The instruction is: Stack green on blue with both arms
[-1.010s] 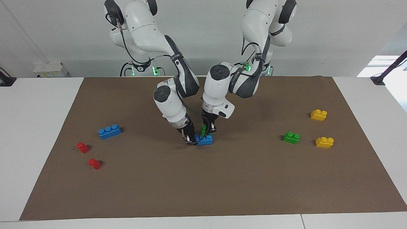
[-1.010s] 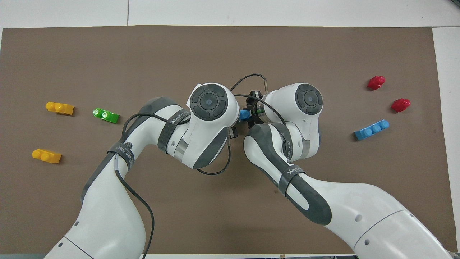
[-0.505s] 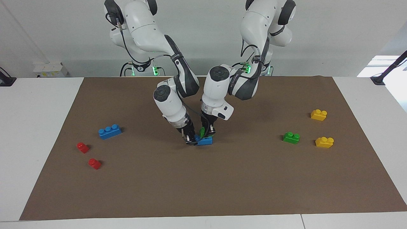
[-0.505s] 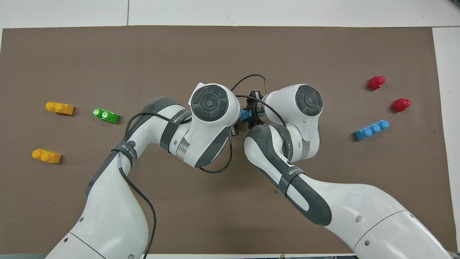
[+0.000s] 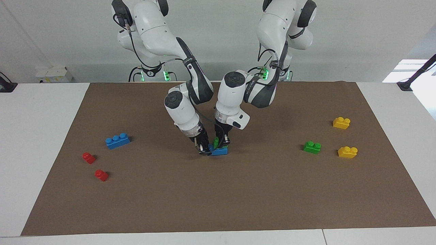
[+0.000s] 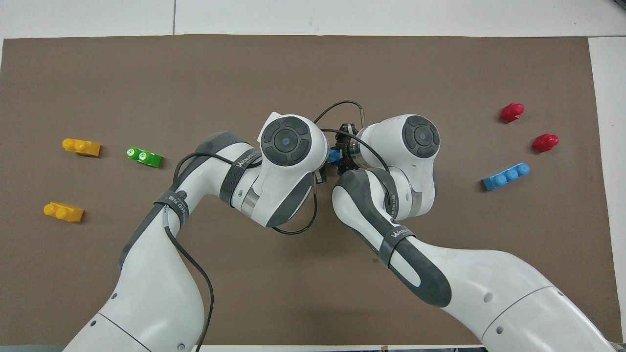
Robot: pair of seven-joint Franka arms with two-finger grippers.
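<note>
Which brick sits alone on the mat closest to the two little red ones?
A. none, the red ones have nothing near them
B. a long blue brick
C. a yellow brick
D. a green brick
B: the loose blue brick lies beside the two red bricks at the right arm's end of the brown mat, while the loose green brick and the yellow bricks lie at the left arm's end.

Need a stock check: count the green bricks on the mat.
2. One green brick sits in the left hand, on the blue brick at mid-mat that the right hand grips. The other green brick lies loose toward the left arm's end, beside the yellow bricks.
</note>
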